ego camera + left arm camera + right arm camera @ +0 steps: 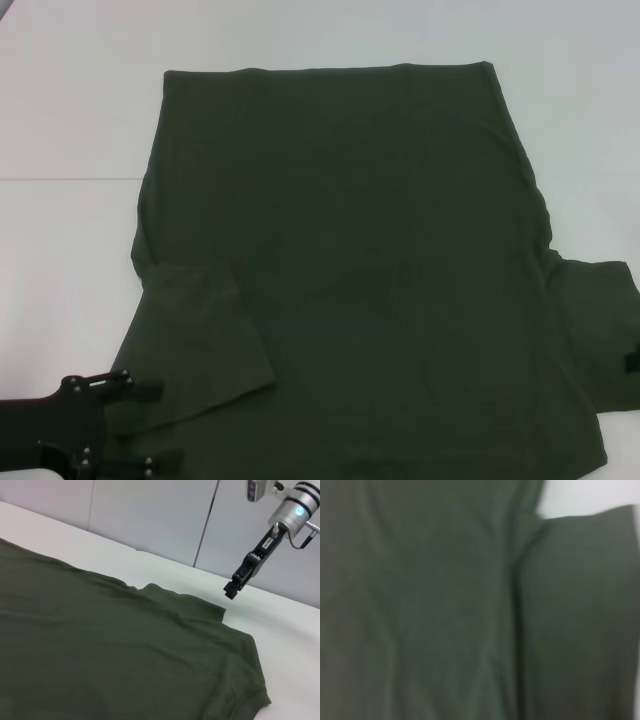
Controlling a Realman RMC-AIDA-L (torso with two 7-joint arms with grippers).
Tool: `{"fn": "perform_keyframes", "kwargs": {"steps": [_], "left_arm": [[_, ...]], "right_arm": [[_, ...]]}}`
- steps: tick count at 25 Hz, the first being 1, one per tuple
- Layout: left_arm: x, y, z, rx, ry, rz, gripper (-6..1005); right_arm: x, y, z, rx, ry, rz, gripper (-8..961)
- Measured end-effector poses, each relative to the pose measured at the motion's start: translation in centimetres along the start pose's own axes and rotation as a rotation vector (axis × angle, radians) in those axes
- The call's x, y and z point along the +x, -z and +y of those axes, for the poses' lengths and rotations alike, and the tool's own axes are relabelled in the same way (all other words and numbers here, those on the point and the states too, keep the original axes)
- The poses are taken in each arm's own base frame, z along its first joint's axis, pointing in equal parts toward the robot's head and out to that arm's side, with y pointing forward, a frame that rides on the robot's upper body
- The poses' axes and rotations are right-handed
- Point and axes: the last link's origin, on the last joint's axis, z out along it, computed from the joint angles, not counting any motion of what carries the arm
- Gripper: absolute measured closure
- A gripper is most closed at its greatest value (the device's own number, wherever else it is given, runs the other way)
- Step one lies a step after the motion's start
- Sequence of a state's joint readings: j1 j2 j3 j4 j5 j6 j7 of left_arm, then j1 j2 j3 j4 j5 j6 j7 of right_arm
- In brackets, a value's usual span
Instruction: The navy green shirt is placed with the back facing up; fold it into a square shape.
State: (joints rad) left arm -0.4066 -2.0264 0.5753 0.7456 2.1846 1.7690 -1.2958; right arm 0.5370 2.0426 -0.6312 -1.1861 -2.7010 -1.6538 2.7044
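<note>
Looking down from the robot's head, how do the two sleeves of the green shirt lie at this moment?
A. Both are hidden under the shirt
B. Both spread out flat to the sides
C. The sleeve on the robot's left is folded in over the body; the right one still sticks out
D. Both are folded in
C: on the navy green shirt the left sleeve lies folded onto the body near the left gripper, while the right sleeve sticks out over the white table.

Plain dark olive-green shirt (360,260) on white table (60,120)
</note>
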Motion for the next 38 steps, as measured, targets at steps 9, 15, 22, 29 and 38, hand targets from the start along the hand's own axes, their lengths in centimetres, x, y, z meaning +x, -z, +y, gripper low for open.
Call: {"fn": "perform_keyframes", "kwargs": {"steps": [9, 15, 22, 29, 38], "left_arm": [[0.4, -0.1, -0.2, -0.005, -0.012, 0.001, 63], [0.4, -0.1, -0.2, -0.005, -0.013, 0.001, 63], [0.4, -0.1, -0.2, -0.004, -0.014, 0.002, 62], [0.5, -0.2, -0.2, -0.004, -0.014, 0.006, 62], [0.7, -0.3, -0.3, -0.003, -0.017, 0.013, 63]], "right_arm": [[-0.4, 0.6, -2.2, 0.064, -0.054, -0.066, 90], [-1.0, -0.6, -2.3, 0.103, -0.052, -0.060, 91], [-1.6, -1.8, -1.9, 0.111, -0.036, -0.058, 91], [-1.5, -2.7, -2.5, 0.114, -0.038, -0.059, 92], [-1.3, -2.9, -2.8, 0.078, -0.049, -0.075, 136]]}}
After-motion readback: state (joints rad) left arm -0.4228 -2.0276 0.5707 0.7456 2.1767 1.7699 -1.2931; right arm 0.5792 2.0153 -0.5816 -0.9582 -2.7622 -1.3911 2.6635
